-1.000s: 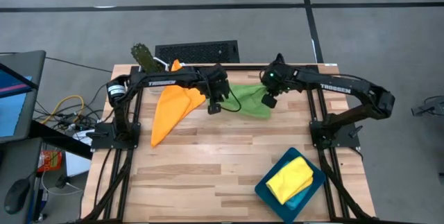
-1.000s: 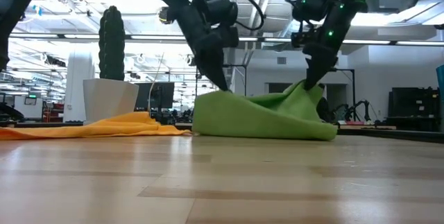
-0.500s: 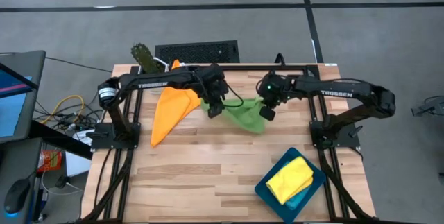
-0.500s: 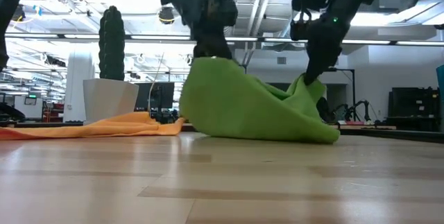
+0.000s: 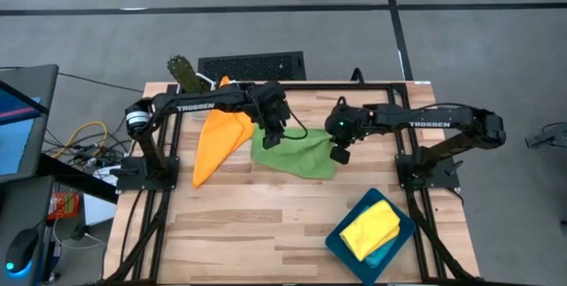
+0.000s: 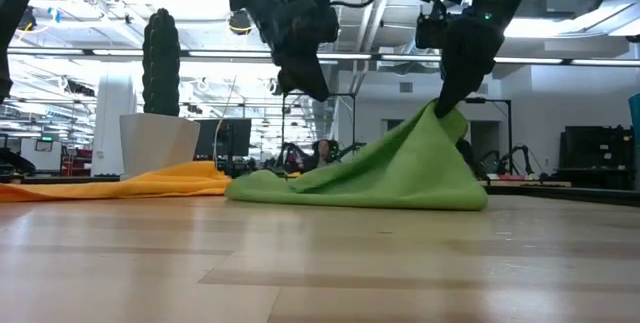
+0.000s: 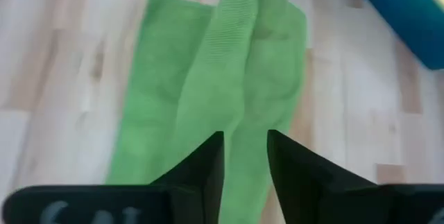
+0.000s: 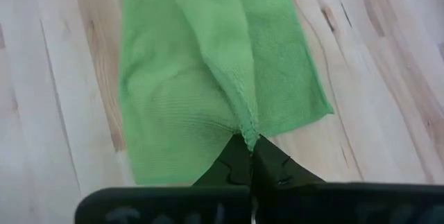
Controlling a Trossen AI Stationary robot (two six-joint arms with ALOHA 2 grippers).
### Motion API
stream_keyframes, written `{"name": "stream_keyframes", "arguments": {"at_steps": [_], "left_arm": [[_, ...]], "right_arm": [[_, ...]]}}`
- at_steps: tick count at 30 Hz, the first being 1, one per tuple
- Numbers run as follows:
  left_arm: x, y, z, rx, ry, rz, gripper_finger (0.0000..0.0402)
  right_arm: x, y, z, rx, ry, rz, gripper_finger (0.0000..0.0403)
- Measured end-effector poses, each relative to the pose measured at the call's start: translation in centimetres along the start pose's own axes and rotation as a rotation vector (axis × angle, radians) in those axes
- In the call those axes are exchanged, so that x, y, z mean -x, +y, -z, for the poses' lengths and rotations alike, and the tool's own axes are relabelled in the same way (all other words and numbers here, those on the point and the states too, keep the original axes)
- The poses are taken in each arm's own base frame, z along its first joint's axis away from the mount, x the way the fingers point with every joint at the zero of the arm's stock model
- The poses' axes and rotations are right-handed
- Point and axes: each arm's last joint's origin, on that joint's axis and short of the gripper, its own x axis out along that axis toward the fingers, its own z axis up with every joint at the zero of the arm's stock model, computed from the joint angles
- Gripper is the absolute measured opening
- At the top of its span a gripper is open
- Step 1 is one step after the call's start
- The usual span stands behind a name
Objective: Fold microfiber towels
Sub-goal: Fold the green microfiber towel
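The green towel (image 5: 297,153) lies mid-table, its left part flat on the wood and its right end raised (image 6: 440,128). My right gripper (image 6: 447,111) is shut on that raised end. My left gripper (image 6: 315,91) hovers open above the towel's left part and touches nothing; the towel shows between its fingers in the left wrist view (image 7: 245,137). The orange towel (image 5: 221,140) lies flat at the far left. The yellow towel (image 5: 372,227) lies on the dark teal tray (image 5: 399,249) at the near right. The light blue towel shows under the yellow towel on the tray. My right gripper pinches a raised fold of the green towel (image 8: 247,135) at the towel's right end between its two fingers. The fingers come from above, pointing down. That end is lifted like a tent, and the rest slopes down and lies slack on the table (image 6: 300,188).
A cactus in a white pot (image 6: 160,83) stands on the table near its far left corner, next to a black grille (image 5: 251,65). Bare wood shows along the near left of the table (image 5: 257,233).
My left gripper has lifted the towel's left end, then let go and stays above it. That end has dropped and spread flat toward the table's left. My right gripper has gone toward the near edge, still holding the right end up.
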Motion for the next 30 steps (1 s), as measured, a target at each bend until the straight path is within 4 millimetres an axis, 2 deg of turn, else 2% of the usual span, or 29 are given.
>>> {"name": "stream_keyframes", "arguments": {"at_steps": [5,9,14,19,25,30], "left_arm": [[-0.7,-0.4,0.5,0.031,0.059,0.003,0.0103],[-1.7,-3.0,0.9,-0.056,0.115,0.024,0.0110],[-4.5,-5.3,2.8,-0.216,0.120,-0.030,0.0127],[-6.7,-5.1,4.6,-0.275,0.066,-0.185,0.0146],[-7.6,-4.3,6.3,-0.245,0.082,-0.172,0.0159],[-8.3,-4.6,7.3,-0.271,0.089,-0.177,0.0160]], "right_arm": [[0.0,0.0,0.0,-0.017,-0.001,0.002,0.0021],[0.0,0.0,0.0,-0.017,0.001,0.002,0.0018],[0.0,0.0,0.0,-0.013,0.001,0.003,0.0017],[0.0,-0.1,0.0,-0.009,0.001,0.004,0.0026],[0.0,-0.1,0.0,0.007,0.001,0.005,0.0014],[0.0,-0.5,0.0,-0.007,0.001,0.012,0.0026]]}}
